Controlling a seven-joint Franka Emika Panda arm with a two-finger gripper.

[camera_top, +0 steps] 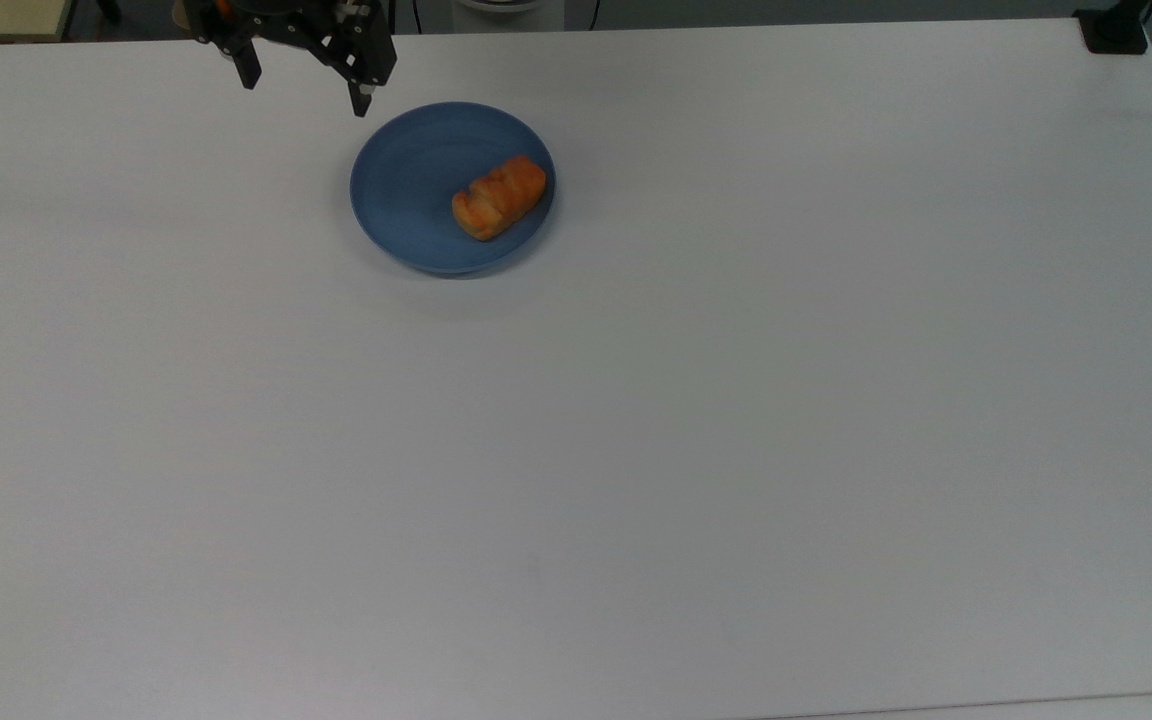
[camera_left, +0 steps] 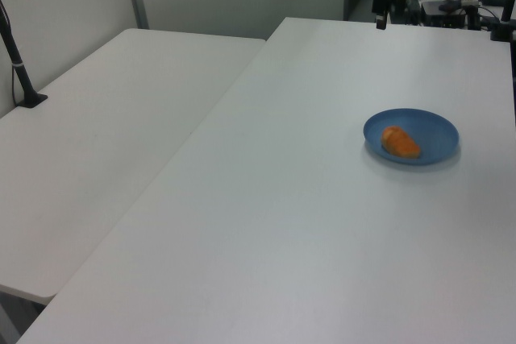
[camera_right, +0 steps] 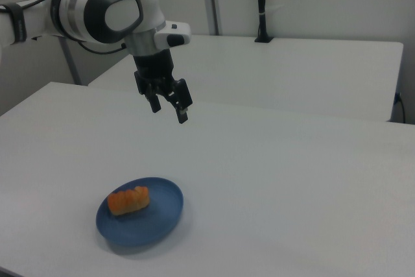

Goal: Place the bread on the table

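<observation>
The bread (camera_top: 499, 197) lies on a blue plate (camera_top: 406, 170), near its rim. Our jaws (camera_top: 306, 92) hang wide open and empty above the white desk (camera_top: 736, 400), beside the plate. We should descend squarely across the bread's narrow sides.

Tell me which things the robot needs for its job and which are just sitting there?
Needed:
- bread
- table
- end effector, open, above the table
- blue plate, holding the bread

Just there:
- second white table
- black post
</observation>
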